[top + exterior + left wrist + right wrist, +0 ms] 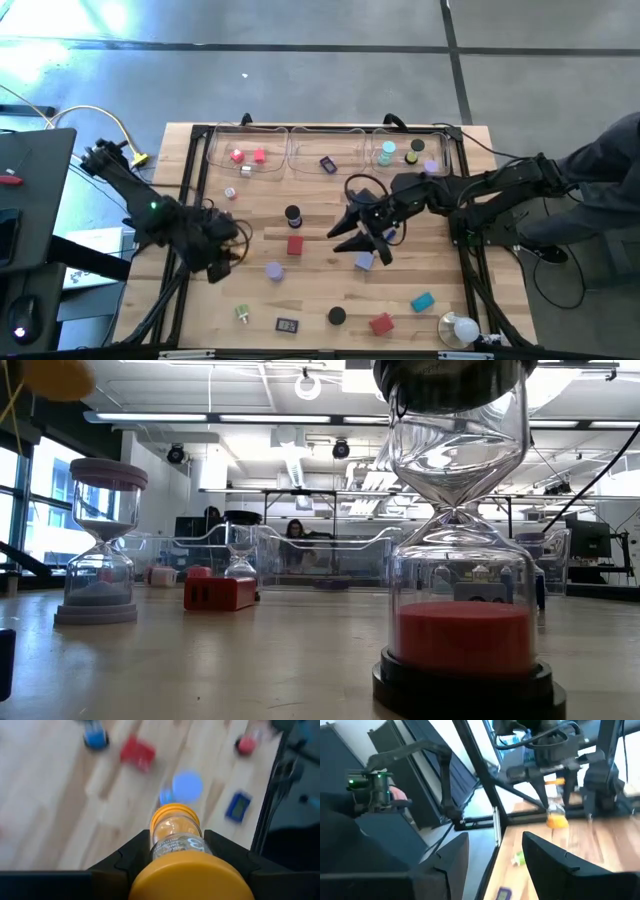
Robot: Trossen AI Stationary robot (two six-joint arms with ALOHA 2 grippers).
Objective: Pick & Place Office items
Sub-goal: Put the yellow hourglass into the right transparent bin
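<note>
1. Orange-capped timer (pixel 187 877) is closest to the lens, pinched between the fingers of my left hand (pixel 177 840) and lifted clear of the tabletop (pixel 320 290), over its left part.
2. Done so far: clear trays (pixel 290 135) at the far edge hold about seven small pieces, including red and pink ones (pixel 248 156), a lilac piece (pixel 328 165) and a teal cap (pixel 387 155).
3. Left: roughly twelve loose items, e.g. black cap (pixel 292 214), red block (pixel 295 245), lavender piece (pixel 274 269), teal block (pixel 422 301). I'd say under halfway.
4. My right hand (pixel 362 238) hovers mid-tabletop, fingers spread, nothing between them, just beside a lavender block (pixel 365 261).
5. Left arm reaches in low from the left edge; right arm stretches in from the right edge.
</note>
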